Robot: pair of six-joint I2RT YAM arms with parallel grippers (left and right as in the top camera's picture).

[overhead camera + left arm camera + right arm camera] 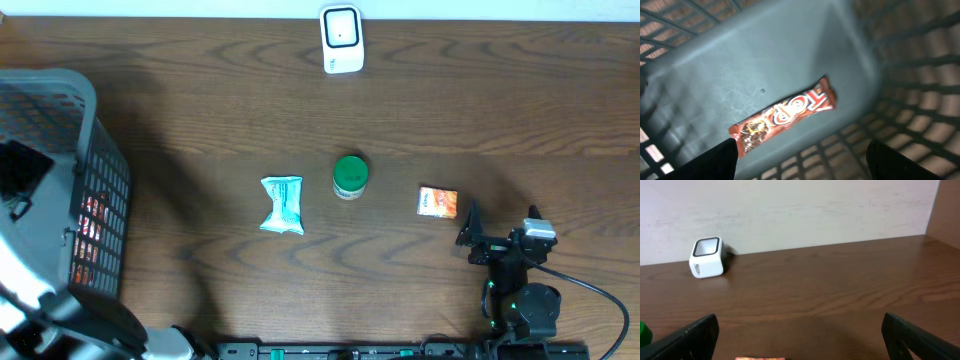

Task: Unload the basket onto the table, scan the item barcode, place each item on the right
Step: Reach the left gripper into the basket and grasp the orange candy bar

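At the far left a gray basket [100, 130] stands on the tabletop [200, 110]. The left pincer [805, 167] hangs inside it, fingers [715, 160] spread apart and empty, above a red-brown snack bar [785, 114] lying flat on the basket floor. Toward the middle of the tabletop lies a teal packet [282, 204], and just right of it stands a green-lidded jar [350, 176]. Well behind these, at the far edge, sits the white scanner [341, 39]. Right of the jar lies an orange packet [437, 202]. Near it, the right pincer [498, 222] hovers with its fingers wide apart, holding nothing.
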